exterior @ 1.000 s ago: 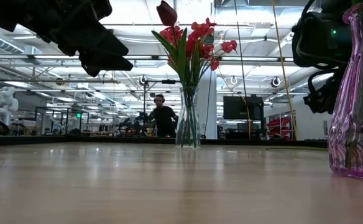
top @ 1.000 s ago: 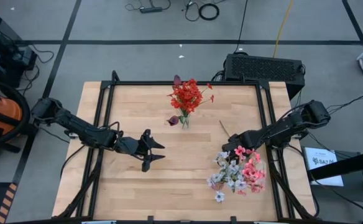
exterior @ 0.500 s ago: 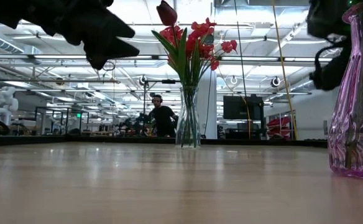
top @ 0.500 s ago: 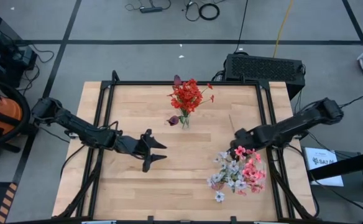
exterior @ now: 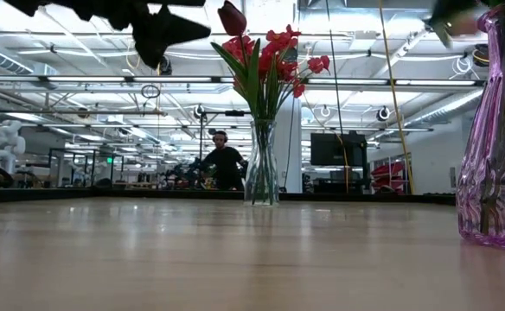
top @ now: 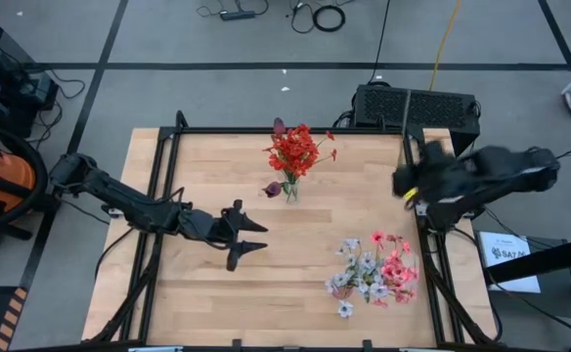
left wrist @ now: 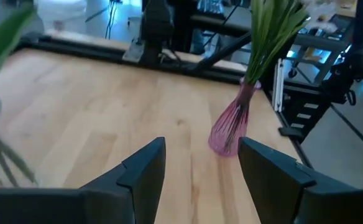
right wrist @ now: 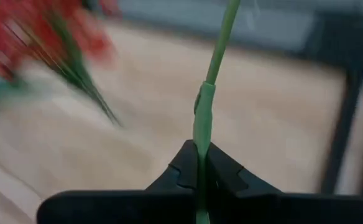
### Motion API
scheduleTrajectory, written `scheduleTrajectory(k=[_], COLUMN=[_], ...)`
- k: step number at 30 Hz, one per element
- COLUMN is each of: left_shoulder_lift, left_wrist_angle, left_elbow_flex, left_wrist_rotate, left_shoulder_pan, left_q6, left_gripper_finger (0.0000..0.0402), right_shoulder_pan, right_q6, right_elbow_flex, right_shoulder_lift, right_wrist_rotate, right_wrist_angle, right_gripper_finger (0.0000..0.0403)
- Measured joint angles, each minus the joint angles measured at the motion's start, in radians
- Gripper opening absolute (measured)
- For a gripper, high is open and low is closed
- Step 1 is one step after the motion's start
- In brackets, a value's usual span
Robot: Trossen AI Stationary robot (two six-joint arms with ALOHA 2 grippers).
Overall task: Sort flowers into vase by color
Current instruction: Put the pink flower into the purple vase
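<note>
Our right gripper pinches a green stem that sticks straight out past the fingers, up beyond the pink vase. Our left gripper waits with fingers wide, nearer the red flowers.

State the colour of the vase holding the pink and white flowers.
Translucent pink-purple vase, clearest in the low view.
</note>
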State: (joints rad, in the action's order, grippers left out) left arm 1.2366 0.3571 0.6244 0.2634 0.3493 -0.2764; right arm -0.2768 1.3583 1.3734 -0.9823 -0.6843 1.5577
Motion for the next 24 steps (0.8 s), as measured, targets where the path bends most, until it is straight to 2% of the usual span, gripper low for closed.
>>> scheduleTrajectory(k=[3,5,8,11,14,18,22,24], left_shoulder_lift=[0.000,0.000,0.000,0.000,0.000,-0.001,-0.001,0.004], left_wrist_angle=[-0.001,0.004,0.000,0.000,-0.014,-0.115,-0.303,-0.367], left_elbow_flex=[0.038,0.064,0.104,0.145,0.199,0.313,0.438,0.483], left_wrist_rotate=[-0.013,-0.018,-0.019,-0.019,0.015,0.200,0.393,0.449], left_shoulder_pan=[0.004,0.005,0.004,0.004,0.020,0.074,0.142,0.179], left_q6=[0.067,0.138,0.229,0.389,0.576,0.754,0.836,0.841], left_gripper_finger=[0.0208,0.0208,0.0208,0.0208,0.0208,0.0208,0.0208,0.0208], right_shoulder_pan=[0.000,0.000,0.000,0.000,0.000,0.000,0.000,0.000], right_q6=[-0.156,-0.313,-0.571,-0.724,-0.724,-0.580,-0.440,-0.381], right_elbow_flex=[0.153,0.218,0.253,0.253,0.253,0.252,0.251,0.251], right_shoulder_lift=[-0.007,-0.008,-0.009,-0.029,-0.074,-0.154,-0.252,-0.301], right_wrist_rotate=[-0.159,-0.207,-0.166,-0.032,0.099,0.223,0.379,0.471], right_wrist_angle=[-0.110,-0.253,-0.583,-0.873,-1.006,-0.985,-0.983,-1.004], right_gripper_finger=[0.0001,0.0001,0.0001,0.0000,0.0000,0.0000,0.0000,0.0000])
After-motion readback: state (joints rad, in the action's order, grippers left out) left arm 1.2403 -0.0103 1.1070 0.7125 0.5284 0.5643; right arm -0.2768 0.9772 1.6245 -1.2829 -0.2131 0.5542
